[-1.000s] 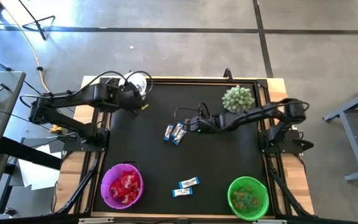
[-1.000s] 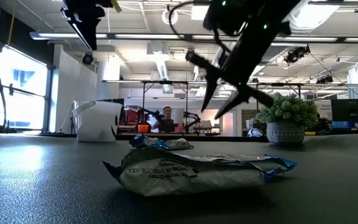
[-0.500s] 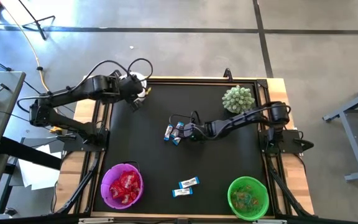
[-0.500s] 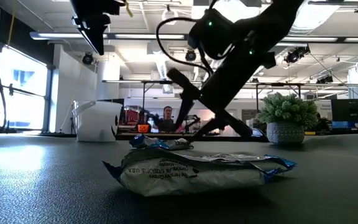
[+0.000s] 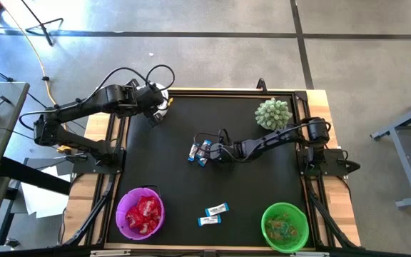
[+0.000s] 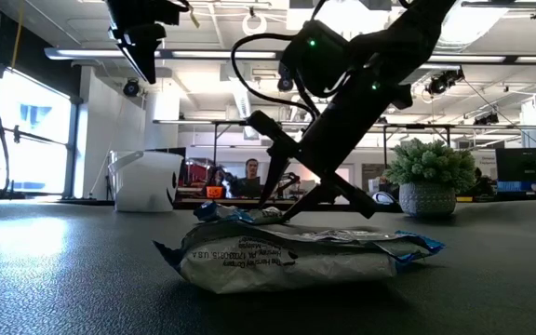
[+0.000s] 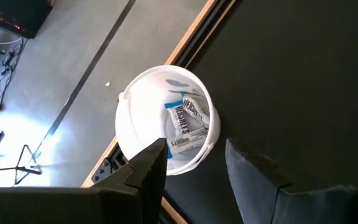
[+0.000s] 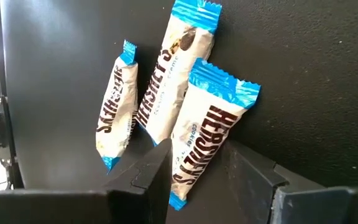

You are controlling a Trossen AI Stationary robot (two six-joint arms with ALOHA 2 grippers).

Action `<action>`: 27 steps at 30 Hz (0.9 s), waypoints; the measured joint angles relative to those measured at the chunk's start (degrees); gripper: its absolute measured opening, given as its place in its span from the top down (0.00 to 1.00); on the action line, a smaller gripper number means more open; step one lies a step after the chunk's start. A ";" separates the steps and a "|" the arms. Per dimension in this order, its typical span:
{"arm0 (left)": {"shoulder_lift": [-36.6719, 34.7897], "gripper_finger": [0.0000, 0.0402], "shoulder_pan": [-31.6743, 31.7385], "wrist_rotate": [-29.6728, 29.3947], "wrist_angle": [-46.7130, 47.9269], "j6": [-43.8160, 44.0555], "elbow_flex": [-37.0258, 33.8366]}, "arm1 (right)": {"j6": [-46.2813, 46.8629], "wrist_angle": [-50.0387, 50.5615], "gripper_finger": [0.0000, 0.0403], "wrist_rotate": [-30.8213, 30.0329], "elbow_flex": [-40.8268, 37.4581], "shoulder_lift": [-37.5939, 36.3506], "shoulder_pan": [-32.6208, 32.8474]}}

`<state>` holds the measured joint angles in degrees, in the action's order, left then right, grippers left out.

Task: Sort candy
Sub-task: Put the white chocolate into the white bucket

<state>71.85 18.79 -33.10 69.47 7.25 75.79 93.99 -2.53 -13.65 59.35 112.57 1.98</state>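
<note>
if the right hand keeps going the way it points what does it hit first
Most likely the nearest blue-and-white mini bar of the three lying together; the right hand stands open astride its end, though depth is unclear.

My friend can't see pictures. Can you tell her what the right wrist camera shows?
Three blue-and-white candy bars lie side by side on the black table, partly overlapping. The right claw is open, its two dark fingers straddling the bottom end of the nearest bar.
</note>
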 joint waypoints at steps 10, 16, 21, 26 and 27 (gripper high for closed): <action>0.00 0.62 0.00 -0.02 0.02 0.02 0.00 | -2.58 0.11 0.90 -2.35 -0.08 0.29 -1.02; 0.00 0.62 -0.02 -0.03 0.04 0.04 0.00 | -4.19 -1.06 0.97 -2.31 -0.17 0.31 -1.70; -0.07 0.62 -0.02 -0.02 0.18 0.02 0.00 | -6.82 -1.30 0.99 0.25 -0.23 -0.14 -1.90; -1.16 0.62 -0.04 0.65 0.13 0.04 0.03 | -10.55 -0.12 0.99 2.62 -0.39 -2.66 -2.16; -1.54 0.62 -0.04 1.04 0.14 0.04 0.02 | -11.37 0.20 0.99 2.68 -0.39 -3.50 -2.30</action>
<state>70.32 18.74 -32.07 69.61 7.29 75.81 82.63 -2.33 -10.97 58.96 109.07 -0.32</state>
